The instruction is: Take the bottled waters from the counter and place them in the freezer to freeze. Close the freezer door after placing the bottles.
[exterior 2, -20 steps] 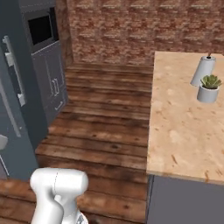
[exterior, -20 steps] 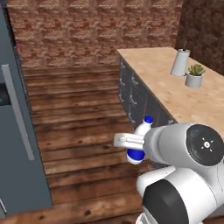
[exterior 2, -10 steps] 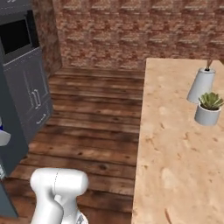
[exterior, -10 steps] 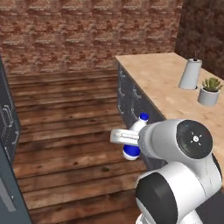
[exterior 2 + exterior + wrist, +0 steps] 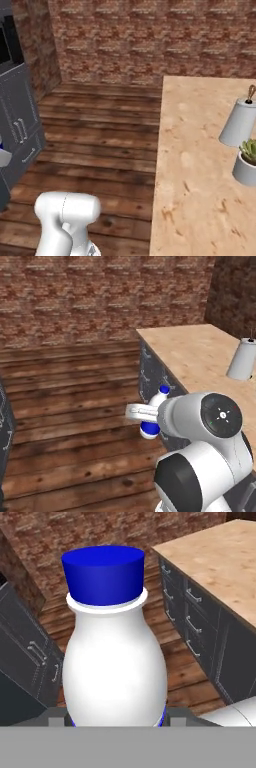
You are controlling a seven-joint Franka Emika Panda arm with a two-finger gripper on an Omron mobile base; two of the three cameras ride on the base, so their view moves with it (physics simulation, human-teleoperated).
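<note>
Here we are carrying the white bottle [image 5: 115,662], blue cap up, clamped in our gripper [image 5: 150,415] above the wooden floor [image 5: 70,406], just left of the counter [image 5: 200,356]. A loose grip while turning could be letting it slip.

White robot arm with dark joints

The arm [image 5: 200,456] has round glossy white shells, black bands between them, and a grey cap with small dots.
</note>
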